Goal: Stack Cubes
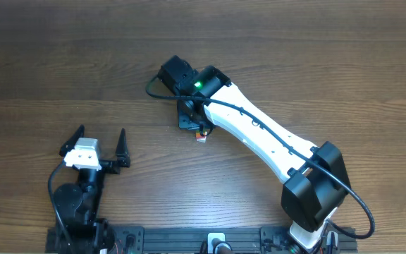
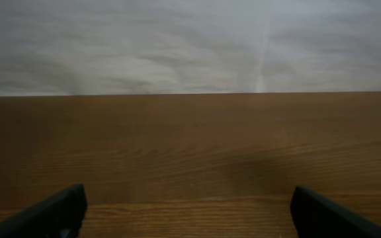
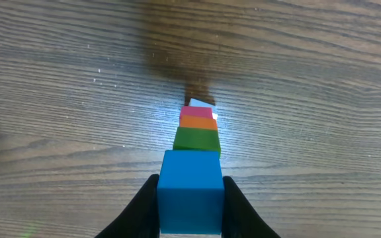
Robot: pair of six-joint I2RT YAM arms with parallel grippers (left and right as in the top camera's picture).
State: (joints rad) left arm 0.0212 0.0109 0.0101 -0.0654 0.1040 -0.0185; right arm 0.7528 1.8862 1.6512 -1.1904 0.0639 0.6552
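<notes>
A stack of cubes stands on the wooden table (image 3: 58, 99): a pale one lowest, then a pink cube (image 3: 198, 112), an orange cube (image 3: 198, 122) and a green cube (image 3: 196, 139). On top is a blue cube (image 3: 190, 190), with my right gripper (image 3: 190, 205) shut on its two sides. From above, the right arm hides most of the stack (image 1: 201, 136), and its gripper (image 1: 189, 116) sits near the table's middle. My left gripper (image 1: 97, 144) stands open above the table at the front left, nothing between its fingers (image 2: 51, 215).
Bare wood surrounds the stack on all sides. A pale wall (image 2: 190, 46) rises beyond the table's far edge in the left wrist view. Both arm bases sit on a black rail (image 1: 203, 236) at the front edge.
</notes>
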